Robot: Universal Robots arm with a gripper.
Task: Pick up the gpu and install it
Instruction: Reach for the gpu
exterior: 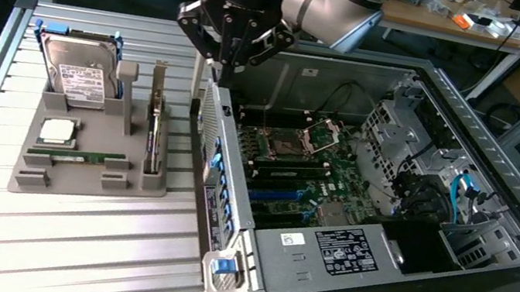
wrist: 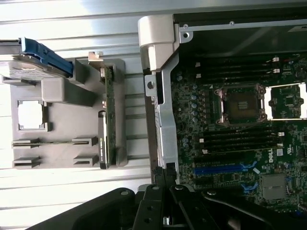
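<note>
Exterior view: the gripper (exterior: 223, 62) hangs over the side wall of the open computer case (exterior: 232, 189). Its fingers are pressed together and hold nothing. The gpu (exterior: 152, 133) stands on its edge in a slot of the grey holder (exterior: 77, 178), lower than the gripper and a little apart from it, toward the exterior view's left. The motherboard (exterior: 303, 170) lies on the gripper's other side, inside the case. In the wrist view the closed gripper (wrist: 163, 175) is over the case wall, with the gpu (wrist: 106, 120) untouched in the holder (wrist: 62, 91).

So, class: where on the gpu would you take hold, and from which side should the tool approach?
Probably its upper long edge, coming straight down. The gpu stands on edge in a slot of the grey holder, so its lower part is walled in and the top stands free.
</note>
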